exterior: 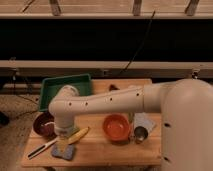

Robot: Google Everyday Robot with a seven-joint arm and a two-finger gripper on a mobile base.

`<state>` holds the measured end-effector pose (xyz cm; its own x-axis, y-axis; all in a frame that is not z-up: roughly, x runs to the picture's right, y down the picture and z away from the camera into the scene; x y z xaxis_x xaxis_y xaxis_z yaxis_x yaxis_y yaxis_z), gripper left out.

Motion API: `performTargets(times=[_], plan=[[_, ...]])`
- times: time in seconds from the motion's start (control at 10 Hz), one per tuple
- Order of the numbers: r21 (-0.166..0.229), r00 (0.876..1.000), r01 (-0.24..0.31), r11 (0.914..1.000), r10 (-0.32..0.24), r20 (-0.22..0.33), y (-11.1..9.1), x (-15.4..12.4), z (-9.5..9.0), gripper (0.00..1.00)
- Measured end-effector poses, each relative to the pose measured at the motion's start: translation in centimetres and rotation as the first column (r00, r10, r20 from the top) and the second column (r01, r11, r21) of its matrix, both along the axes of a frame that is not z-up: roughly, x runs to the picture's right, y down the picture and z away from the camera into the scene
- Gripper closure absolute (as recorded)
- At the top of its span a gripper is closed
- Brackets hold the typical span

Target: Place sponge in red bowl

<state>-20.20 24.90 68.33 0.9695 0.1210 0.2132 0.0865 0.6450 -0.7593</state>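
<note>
Near the front left corner of the table (105, 153), the sponge (65, 152) lies flat while the robot's pincer (63, 137) hangs directly above it; whether the pincer is open or closed cannot be told. Soft and light, the pad would likely squash, so a pinch across its short sides looks best. The red bowl (116, 127) sits right of centre, well apart.

The arm (100, 104) mostly hides the pincer (63, 140) above the sponge (64, 151).
</note>
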Motion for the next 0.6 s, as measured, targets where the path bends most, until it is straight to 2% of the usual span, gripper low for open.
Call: performTargets(times=[0.6], plan=[[-0.06,1.0,-0.018,0.9981,0.017,-0.013,2.5,0.0,1.0,0.23]])
